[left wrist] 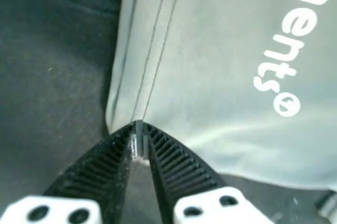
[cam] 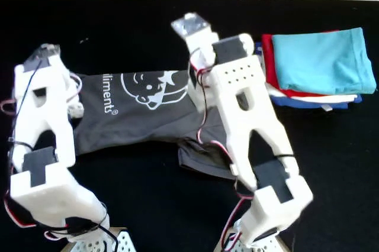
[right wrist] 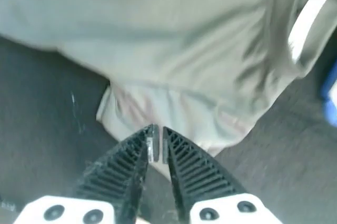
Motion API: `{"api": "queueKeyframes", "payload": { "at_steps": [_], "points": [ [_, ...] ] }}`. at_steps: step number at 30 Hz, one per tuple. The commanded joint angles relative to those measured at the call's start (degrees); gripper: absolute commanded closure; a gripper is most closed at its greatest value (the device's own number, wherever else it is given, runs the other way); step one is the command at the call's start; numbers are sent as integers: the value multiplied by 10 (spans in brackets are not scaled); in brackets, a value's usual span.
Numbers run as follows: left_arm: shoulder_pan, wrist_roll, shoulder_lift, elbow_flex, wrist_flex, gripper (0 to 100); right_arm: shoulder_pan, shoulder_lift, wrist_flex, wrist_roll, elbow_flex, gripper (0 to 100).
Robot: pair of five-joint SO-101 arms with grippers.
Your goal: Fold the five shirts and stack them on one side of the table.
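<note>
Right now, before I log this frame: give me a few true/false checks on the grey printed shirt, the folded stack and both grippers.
1. The grey printed cotton shirt lies apart from the folded stack. True.
2. The stack's top shirt is red. False: the turquoise shirt is on top, and the red shirt lies beneath it.
3. The left gripper is shut and empty over the grey shirt's hem. True.
4. The stack sits between the two arms. False: it lies on the black table, out past the right arm.
5. One gripper hangs wide open over the stack. False: the right gripper is closed at the grey shirt's sleeve.
</note>
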Motion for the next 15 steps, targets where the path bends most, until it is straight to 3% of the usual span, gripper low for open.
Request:
{"api": "queueKeyframes", "payload": {
  "at_steps": [1, 5, 9, 15],
  "points": [
    [3, 4, -38, 83, -105, 991, -13, -44, -51, 6, 106, 973],
    [3, 7, -38, 149, -207, 991, -47, -45, -126, 6, 218, 973],
    [3, 74, -38, 191, -297, 991, -71, -44, -225, 6, 305, 973],
    [3, 101, -38, 204, -324, 991, -32, -43, -368, 6, 368, 973]
  ]
}}
